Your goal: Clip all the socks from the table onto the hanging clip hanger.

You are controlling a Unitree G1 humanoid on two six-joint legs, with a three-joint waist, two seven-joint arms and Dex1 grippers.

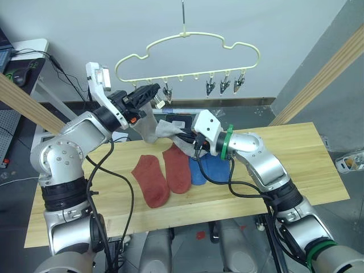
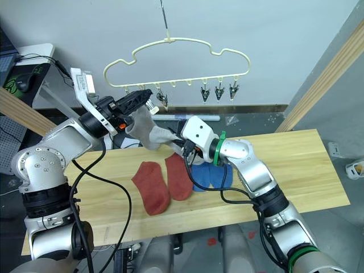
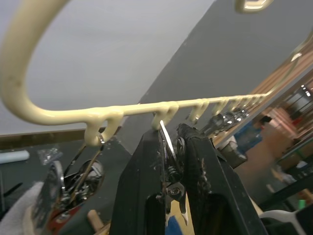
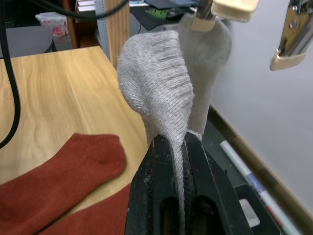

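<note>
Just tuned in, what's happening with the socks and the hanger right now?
The left claw is squeezing a silver clip on the pale-yellow clip hanger. The right claw pinches a light grey sock and holds it up toward that clip. Another grey sock already hangs from a clip. Two rust-red socks and two blue socks lie on the table.

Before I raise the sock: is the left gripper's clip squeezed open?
Cannot tell. The left gripper is shut on a silver clip, but the clip's mouth is not clearly visible.

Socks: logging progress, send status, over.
Left gripper shut on a hanger clip. Right gripper shut on grey sock. Other grey sock clipped. Red socks, blue socks on table.
</note>
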